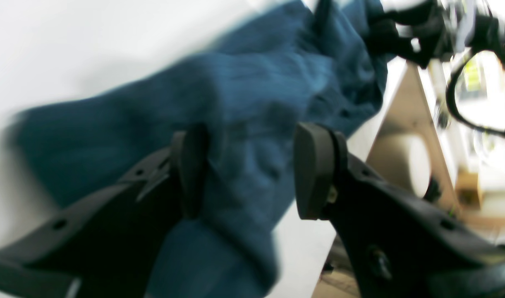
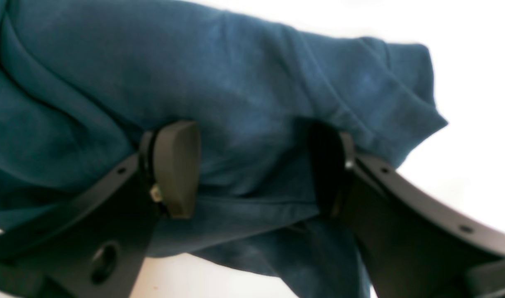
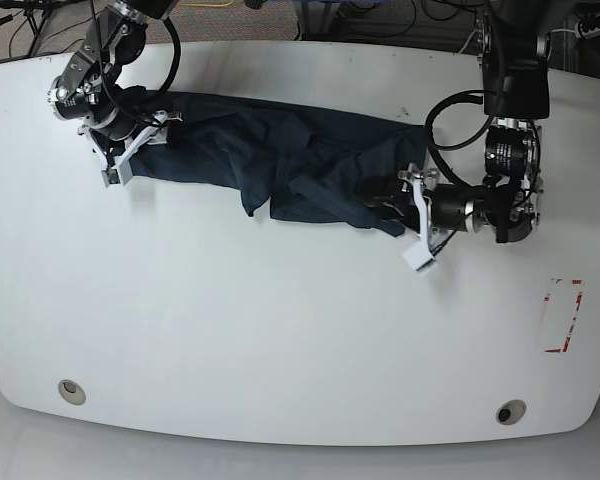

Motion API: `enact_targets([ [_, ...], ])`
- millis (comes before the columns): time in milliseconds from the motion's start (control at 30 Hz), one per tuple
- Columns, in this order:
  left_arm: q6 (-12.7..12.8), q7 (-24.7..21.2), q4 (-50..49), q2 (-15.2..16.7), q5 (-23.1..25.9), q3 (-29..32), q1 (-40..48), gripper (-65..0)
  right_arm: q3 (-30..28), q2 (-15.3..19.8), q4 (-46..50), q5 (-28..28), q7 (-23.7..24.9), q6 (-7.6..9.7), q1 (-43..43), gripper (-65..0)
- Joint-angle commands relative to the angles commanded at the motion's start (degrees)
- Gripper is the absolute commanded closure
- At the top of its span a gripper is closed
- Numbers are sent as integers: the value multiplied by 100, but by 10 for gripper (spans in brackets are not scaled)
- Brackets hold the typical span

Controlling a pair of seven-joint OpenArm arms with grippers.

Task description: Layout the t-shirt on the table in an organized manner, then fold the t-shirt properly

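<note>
**Ops:** What surface am I working on?

**Me:** A glossy white desk (image 3: 280, 340) with curved edges. I see two round grey grommet holes near the front edge, one at the left (image 3: 71, 390) and one at the right (image 3: 510, 411), and a red-and-white tape rectangle (image 3: 562, 316) toward the right side. Beyond the far edge the base view shows cables on the floor. My left wrist view looks past the desk edge to a blurred room with a tan floor.

**Ops:** And the garment?

**Me:** The t-shirt (image 3: 290, 165) lies bunched and wrinkled in a long band across the far half of the desk, stretched between my two arms. It is dark navy-blue, with folds piled near its middle.

**Ops:** End effectors?

**Me:** The left end effector (image 1: 248, 169) sits at the shirt's right end in the base view, jaws spread wide with fabric lying between the pads; I can't see it pinching anything. The right end effector (image 2: 252, 165) is at the opposite end, jaws also parted, with a hemmed fold of cloth between them and not clamped.

**Ops:** Anything in the way?

**Me:** In the left wrist view, the other arm's black links and a looped cable (image 1: 463, 103) show blurred beyond the shirt.
</note>
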Motion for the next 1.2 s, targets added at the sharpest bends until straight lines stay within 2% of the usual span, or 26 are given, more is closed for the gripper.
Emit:
enact_targets([
  [167, 0, 0, 695, -141, -44, 668, 9, -297, 0, -9, -9, 0, 0, 0, 26, -400],
  [467, 0, 0, 1380, -176, -44, 1785, 18, -297, 0, -9, -18, 0, 0, 0, 35, -400],
  [600, 0, 0, 1697, -413, -35, 2022, 0, -296, 0, -9, -18, 0, 0, 0, 35, -400],
  [733, 0, 0, 1846, -607, -26, 1486, -26, -296, 0, -9, -18, 0, 0, 0, 35, -400],
  [933, 0, 0, 1389, -598, 316, 211, 70, -299, 0, -9, -18, 0, 0, 0, 35, -400],
  [1033, 0, 0, 1037, -563, 545, -158, 97, -293, 0, -9, -18, 0, 0, 0, 35, -400],
  [1200, 0, 0, 651, -396, 615, -369, 202, -293, 0, -9, -26, 0, 0, 0, 35, -400],
])
